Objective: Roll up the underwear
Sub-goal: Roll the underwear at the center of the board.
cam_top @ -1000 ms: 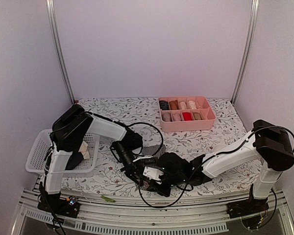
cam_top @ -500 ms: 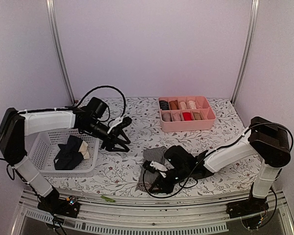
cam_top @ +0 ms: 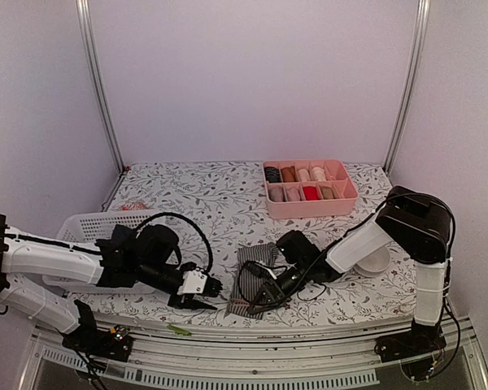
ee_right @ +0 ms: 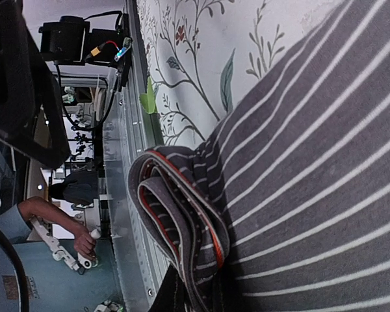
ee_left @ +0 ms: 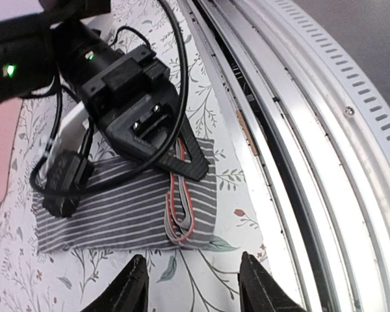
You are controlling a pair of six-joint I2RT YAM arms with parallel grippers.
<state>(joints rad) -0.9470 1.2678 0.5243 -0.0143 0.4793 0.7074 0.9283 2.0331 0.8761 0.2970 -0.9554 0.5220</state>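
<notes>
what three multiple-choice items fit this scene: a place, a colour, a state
1. The pink tray sits on the table's
A far right part
B near left corner
C near edge, middle
2. The underwear lying on the table is
A plain olive
B grey with white stripes
C solid red
3. The left gripper is
A shut on cloth
B shut and empty
C open and empty
Key: 1A, it stands far back, right of centre; 2B, stripes show in both wrist views; 3C, its fingers stand apart with nothing between.
</notes>
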